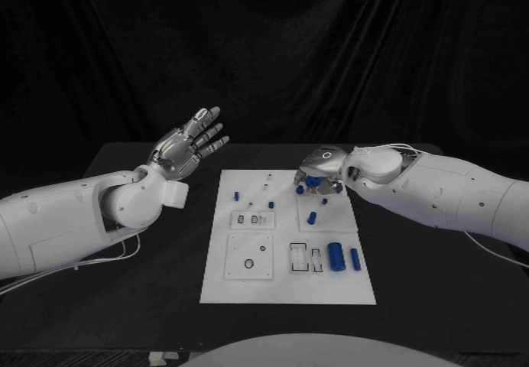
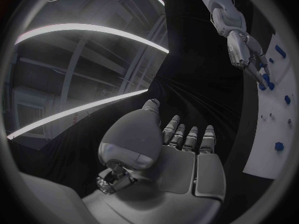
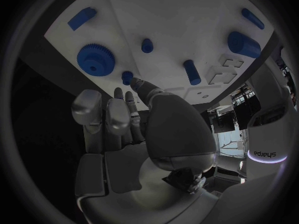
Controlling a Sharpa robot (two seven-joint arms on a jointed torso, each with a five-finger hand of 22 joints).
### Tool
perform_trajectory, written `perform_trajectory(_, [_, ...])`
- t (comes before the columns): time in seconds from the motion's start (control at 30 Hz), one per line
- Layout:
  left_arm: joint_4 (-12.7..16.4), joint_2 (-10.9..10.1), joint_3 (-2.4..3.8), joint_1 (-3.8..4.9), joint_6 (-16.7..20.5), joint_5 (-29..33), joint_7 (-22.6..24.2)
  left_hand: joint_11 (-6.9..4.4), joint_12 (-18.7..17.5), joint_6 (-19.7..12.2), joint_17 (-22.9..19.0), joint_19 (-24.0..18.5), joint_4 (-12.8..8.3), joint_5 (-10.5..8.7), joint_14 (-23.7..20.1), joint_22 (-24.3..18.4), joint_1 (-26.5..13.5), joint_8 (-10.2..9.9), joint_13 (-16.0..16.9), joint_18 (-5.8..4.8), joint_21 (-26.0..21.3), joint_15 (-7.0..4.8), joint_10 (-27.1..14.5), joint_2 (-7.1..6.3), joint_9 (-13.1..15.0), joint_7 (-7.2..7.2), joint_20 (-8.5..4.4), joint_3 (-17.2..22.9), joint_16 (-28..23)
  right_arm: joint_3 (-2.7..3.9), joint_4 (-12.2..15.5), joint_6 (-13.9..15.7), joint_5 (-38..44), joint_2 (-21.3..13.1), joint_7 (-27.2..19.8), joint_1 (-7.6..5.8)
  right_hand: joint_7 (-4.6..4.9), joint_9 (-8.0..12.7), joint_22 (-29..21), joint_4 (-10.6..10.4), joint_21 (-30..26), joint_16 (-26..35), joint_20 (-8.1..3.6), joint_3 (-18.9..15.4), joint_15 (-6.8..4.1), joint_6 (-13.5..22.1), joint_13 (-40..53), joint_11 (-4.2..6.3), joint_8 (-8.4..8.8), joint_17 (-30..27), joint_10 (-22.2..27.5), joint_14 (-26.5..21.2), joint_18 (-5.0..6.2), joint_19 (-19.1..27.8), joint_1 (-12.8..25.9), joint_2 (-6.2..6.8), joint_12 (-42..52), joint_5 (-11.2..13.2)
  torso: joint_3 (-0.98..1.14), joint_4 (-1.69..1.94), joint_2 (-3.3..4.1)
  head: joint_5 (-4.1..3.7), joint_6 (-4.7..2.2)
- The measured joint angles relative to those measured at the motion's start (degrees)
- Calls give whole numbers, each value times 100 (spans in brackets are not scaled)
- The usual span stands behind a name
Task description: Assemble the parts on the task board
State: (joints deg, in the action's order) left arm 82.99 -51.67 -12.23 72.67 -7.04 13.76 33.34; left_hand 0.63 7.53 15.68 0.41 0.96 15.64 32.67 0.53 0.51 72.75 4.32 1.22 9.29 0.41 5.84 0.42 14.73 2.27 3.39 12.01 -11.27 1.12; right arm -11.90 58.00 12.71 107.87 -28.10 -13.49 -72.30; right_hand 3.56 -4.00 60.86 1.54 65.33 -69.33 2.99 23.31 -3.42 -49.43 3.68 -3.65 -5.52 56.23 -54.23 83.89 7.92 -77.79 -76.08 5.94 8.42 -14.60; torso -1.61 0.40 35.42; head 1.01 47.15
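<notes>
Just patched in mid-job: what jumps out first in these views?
The right hand is down over the far right part of the white task board, its fingertips at small blue parts, beside a blue gear in its wrist view. The left hand is raised, open and holding nothing, left of the board's far end.

The task board (image 1: 287,287) is a white plate on the black tabletop (image 1: 132,298), and the parts standing in it and lying on it are blue, including a toothed blue gear (image 3: 95,59) and a blue cylinder (image 1: 335,257). My arms are white, and my left hand (image 1: 189,145) and right hand (image 1: 319,172) are silver, with darker grey fingers (image 2: 187,137).
</notes>
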Motion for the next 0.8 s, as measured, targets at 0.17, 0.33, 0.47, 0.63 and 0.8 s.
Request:
perform_trajectory(0.17, [-7,-4,-1,-1,-14,0,-6,20,0,20,0,0,0,0,0,0,0,0,0,0,0,0,20,0,-1,20,0,0,-1,0,-105,1,1,72,-11,37,11,0,30,-11,19,0,0,42,0,-12,0,9,0,0,-52,0,-81,0,0,0,0,0,0,0,-1,4,14])
perform_trajectory(0.33, [-27,6,-1,-3,-29,0,-14,20,0,20,-1,0,0,0,0,-1,0,0,-1,1,0,0,21,0,-1,20,0,0,-1,0,-223,28,2,162,-11,68,24,0,43,-60,19,0,20,91,16,-24,0,-11,0,-22,-72,17,-81,20,0,0,-44,97,1,0,-3,-1,20])
perform_trajectory(0.47, [-36,18,-1,-4,-42,1,-23,41,23,20,-1,0,0,0,0,-1,0,0,-1,0,0,0,-1,0,-1,21,0,0,-1,1,-267,80,3,200,-9,82,-12,-3,46,-90,19,1,40,121,16,-76,-1,-11,0,-53,-113,16,-81,40,0,0,-44,180,1,0,-5,-4,34])
perform_trajectory(0.63, [-52,25,-1,-5,-64,1,-41,61,46,51,-1,0,8,0,0,-1,11,22,6,0,0,0,19,11,5,51,-1,8,-2,2,-329,145,3,251,-6,105,-82,-18,12,-106,1,47,40,137,16,-147,-1,-11,0,-144,-113,16,-80,81,1,0,-74,206,1,0,-5,-13,47])
perform_trajectory(0.8, [-56,25,-1,-7,-84,1,-61,106,111,102,-2,0,16,0,0,-1,23,45,12,0,0,0,21,23,14,103,-1,16,-2,2,-428,183,3,316,-6,137,-102,-35,-2,-123,-32,52,40,184,16,-212,-1,3,-35,-181,-127,16,-80,105,-32,-32,-98,206,2,0,-3,-15,51])
